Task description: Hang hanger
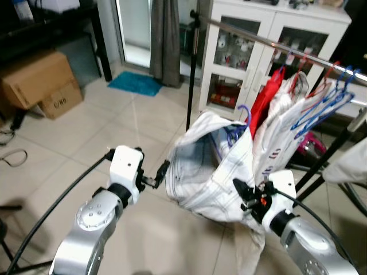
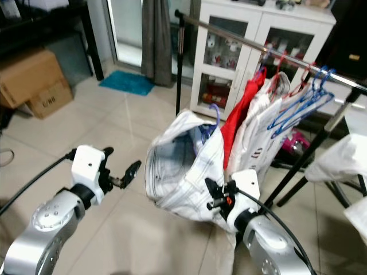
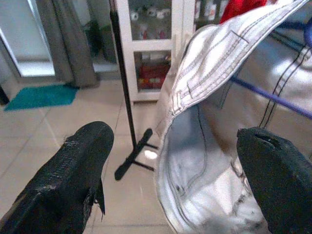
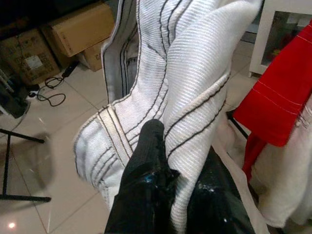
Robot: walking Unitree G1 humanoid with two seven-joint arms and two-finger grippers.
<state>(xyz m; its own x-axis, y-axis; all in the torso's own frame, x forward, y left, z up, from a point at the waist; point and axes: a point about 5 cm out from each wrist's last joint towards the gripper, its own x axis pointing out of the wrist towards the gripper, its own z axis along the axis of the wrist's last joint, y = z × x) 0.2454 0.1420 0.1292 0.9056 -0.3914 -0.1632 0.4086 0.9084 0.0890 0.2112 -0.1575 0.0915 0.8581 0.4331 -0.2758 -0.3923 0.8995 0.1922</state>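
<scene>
While ribbed white garment (image 4: 190, 92) bunches, right claw (image 4: 170, 195) pinches it.

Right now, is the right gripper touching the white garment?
Touching. In the right wrist view, the right gripper has its fingers pinched on a fold of the white garment.

- The white garment (image 1: 209, 172) is woven cloth, ribbed up close, with dark stitched seams.
- Beside the garment, the red garment (image 1: 265, 102) is smooth, matt cloth.
- Above the garment, the rail (image 1: 252, 36) is shiny bare metal.
- The blue hangers (image 1: 324, 106) on the rail look like thin coated wire.
- Below the garment, the floor (image 1: 114, 126) is glossy pale tile.
- The left gripper's fingers (image 3: 73, 180) are black and matt, with a rough, grainy face.
- Far from the garment, the boxes (image 1: 40, 83) are plain brown cardboard.
</scene>
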